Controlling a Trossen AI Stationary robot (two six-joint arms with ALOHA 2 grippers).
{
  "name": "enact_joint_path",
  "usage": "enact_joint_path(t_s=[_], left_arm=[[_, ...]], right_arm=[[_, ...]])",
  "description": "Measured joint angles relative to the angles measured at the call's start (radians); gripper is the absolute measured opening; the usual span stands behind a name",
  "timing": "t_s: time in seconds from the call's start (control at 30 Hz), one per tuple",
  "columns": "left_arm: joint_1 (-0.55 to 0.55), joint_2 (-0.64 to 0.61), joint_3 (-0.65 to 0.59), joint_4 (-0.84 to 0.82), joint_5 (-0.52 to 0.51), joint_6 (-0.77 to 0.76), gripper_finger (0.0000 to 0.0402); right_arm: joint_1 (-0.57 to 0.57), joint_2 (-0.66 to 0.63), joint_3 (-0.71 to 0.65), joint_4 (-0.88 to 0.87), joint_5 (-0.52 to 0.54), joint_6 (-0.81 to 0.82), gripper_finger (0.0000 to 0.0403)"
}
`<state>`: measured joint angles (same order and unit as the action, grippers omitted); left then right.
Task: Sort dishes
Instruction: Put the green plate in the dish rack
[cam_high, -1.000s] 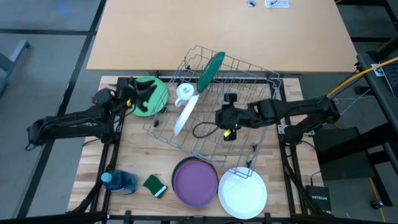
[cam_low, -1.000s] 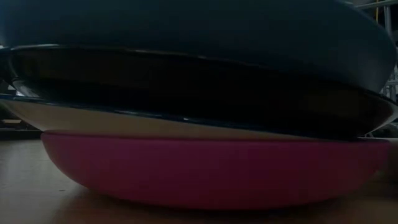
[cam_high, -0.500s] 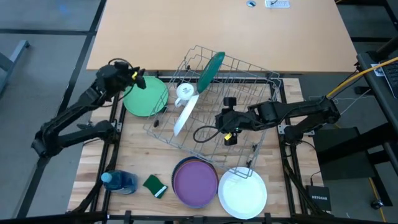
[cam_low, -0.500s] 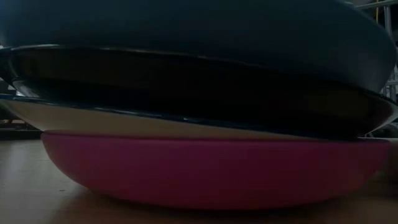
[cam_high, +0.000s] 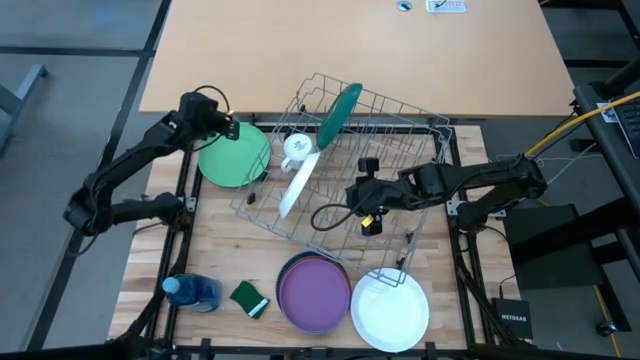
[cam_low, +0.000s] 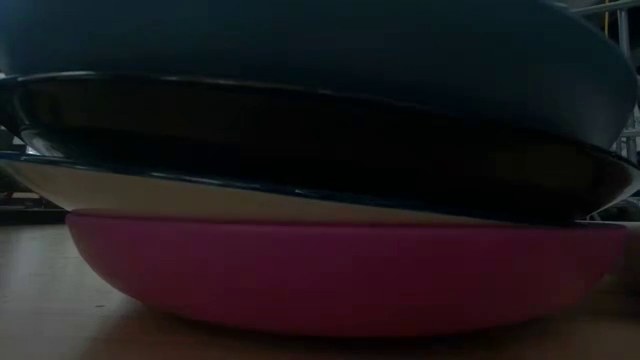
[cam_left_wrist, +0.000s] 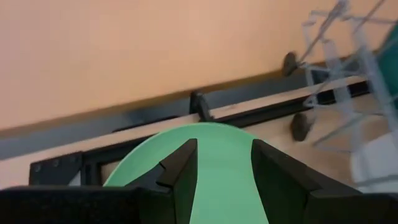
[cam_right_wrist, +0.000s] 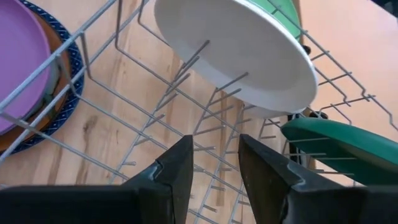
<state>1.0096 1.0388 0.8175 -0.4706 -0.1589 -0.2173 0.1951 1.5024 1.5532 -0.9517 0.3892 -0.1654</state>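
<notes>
A light green plate (cam_high: 240, 160) lies flat on the table's far left, beside the wire dish rack (cam_high: 390, 130). A dark green plate (cam_high: 340, 112) and a white plate (cam_high: 300, 183) stand on edge between the rack's wires. A stack with a purple plate (cam_high: 314, 292) on top and a white plate (cam_high: 390, 308) lie near the front edge. My left gripper (cam_high: 216, 125) hangs open over the light green plate's (cam_left_wrist: 211, 134) far left rim, clear of it. Above the rack's floor my right gripper (cam_high: 366, 207) is open, with only wires (cam_right_wrist: 211, 118) beyond its fingers.
A white mug (cam_high: 296, 148) sits in the rack's far left part. A blue bottle (cam_high: 193, 292) and a green sponge (cam_high: 250, 298) lie at the front left. The low view is filled by the plate stack (cam_low: 330, 270). A tan tabletop (cam_high: 350, 50) lies beyond the far edge.
My left gripper has drawn back from over the light green plate toward the table's far left corner. It has tipped down from pointing nearly level to a slant about halfway down, and its arm has swung toward the far edge. The plate stays flat where it was.
</notes>
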Motion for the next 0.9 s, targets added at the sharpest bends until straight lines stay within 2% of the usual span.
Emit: enact_joint_path(t_s=[0.07, 0.27, 0.37, 0.53, 0.9], left_arm=[[0.011, 0.035, 0.009, -0.005, 0.006, -0.003, 0.0141], [0.033, 0.134, 0.064, -0.068, 0.112, -0.011, 0.0141], [0.033, 0.174, 0.094, -0.113, 0.122, -0.006, 0.0141], [0.025, 0.22, 0.102, -0.185, 0.138, 0.053, 0.0141], [-0.058, 0.246, 0.102, -0.497, 0.176, 0.284, 0.0141]], right_arm=[[0.0, 0.0, 0.0, 0.0, -0.009, 0.0, 0.0131], [0.0, 0.0, 0.0, -0.002, -0.009, -0.027, 0.0131], [0.0, 0.0, 0.0, -0.002, -0.009, -0.055, 0.0131], [0.0, 0.0, 0.0, -0.002, -0.009, -0.075, 0.0131], [0.0, 0.0, 0.0, -0.01, -0.009, -0.075, 0.0131]])
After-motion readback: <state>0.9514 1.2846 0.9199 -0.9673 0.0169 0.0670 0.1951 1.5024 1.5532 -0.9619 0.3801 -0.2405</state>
